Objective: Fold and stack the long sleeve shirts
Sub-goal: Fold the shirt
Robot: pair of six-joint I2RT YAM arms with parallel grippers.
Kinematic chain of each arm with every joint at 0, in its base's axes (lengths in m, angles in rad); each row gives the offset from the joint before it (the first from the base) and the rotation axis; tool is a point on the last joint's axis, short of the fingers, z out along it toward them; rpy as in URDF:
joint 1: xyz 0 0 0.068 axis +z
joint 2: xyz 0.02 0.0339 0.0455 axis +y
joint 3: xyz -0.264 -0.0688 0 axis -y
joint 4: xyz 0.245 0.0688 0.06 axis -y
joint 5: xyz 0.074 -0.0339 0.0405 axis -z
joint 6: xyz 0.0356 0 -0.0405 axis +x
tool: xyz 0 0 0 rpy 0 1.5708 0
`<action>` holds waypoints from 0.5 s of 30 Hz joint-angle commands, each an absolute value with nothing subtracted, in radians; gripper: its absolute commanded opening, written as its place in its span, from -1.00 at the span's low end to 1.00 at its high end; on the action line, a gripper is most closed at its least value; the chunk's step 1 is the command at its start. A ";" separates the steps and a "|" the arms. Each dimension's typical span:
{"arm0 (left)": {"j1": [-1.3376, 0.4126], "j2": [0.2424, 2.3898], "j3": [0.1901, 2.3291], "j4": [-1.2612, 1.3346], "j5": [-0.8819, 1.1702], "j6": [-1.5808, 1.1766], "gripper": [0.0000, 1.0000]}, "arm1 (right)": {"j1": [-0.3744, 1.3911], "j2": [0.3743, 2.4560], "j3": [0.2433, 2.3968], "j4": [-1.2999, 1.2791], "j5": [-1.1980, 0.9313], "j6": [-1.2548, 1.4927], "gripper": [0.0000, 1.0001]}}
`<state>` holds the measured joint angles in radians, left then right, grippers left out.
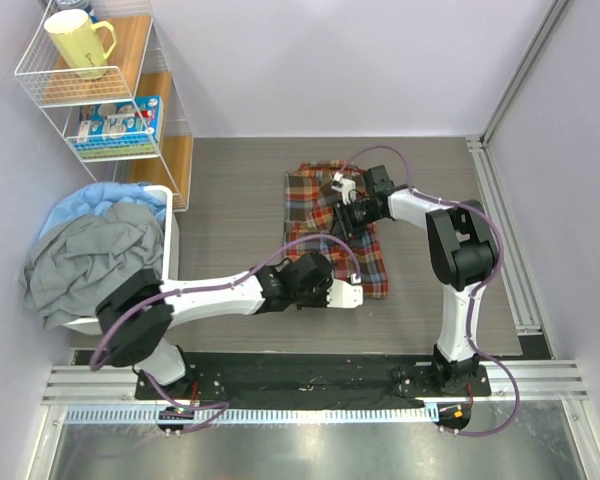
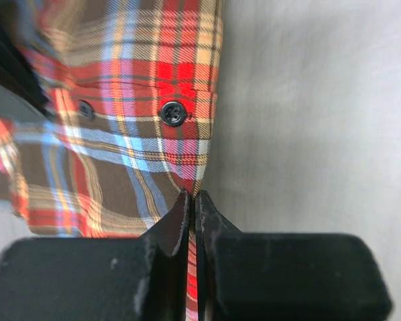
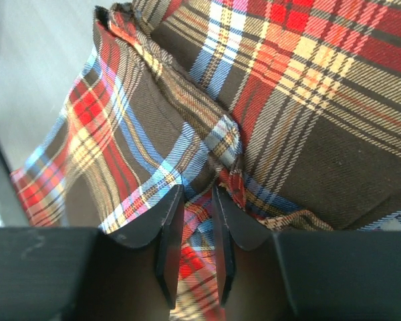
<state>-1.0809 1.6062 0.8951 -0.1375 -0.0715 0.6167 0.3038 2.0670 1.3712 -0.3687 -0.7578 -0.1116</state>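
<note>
One of the long sleeve shirts (image 1: 332, 225), in red, brown and yellow plaid, lies partly folded on the grey table. My left gripper (image 1: 356, 296) sits at its near left corner. In the left wrist view the left gripper (image 2: 192, 199) is shut on the thin hem of the shirt (image 2: 120, 120), just below a black button (image 2: 173, 112). My right gripper (image 1: 342, 214) reaches over the middle of the shirt from the right. In the right wrist view the right gripper (image 3: 196, 199) is opening at a bunched fold of the plaid shirt (image 3: 307, 100), and cloth fills the narrow gap between its fingers.
A white basket (image 1: 170, 235) heaped with grey and blue clothes (image 1: 90, 255) stands at the left. Behind it is a wire shelf (image 1: 40, 85) with a yellow mug (image 1: 78, 42) and a box. A metal rail (image 1: 505, 240) runs along the table's right side.
</note>
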 commanded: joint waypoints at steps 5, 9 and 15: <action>-1.080 1.451 1.115 -0.693 0.366 0.456 -1.00 | 0.321 1.902 1.475 -0.554 -0.805 -0.153 -0.13; -0.970 1.527 1.257 -0.823 0.533 0.434 -1.00 | 0.292 1.972 1.564 -0.563 -0.813 -0.175 -0.07; -0.789 1.721 1.573 -1.015 0.704 0.396 -1.00 | 0.213 2.094 1.747 -0.594 -0.838 -0.156 -0.03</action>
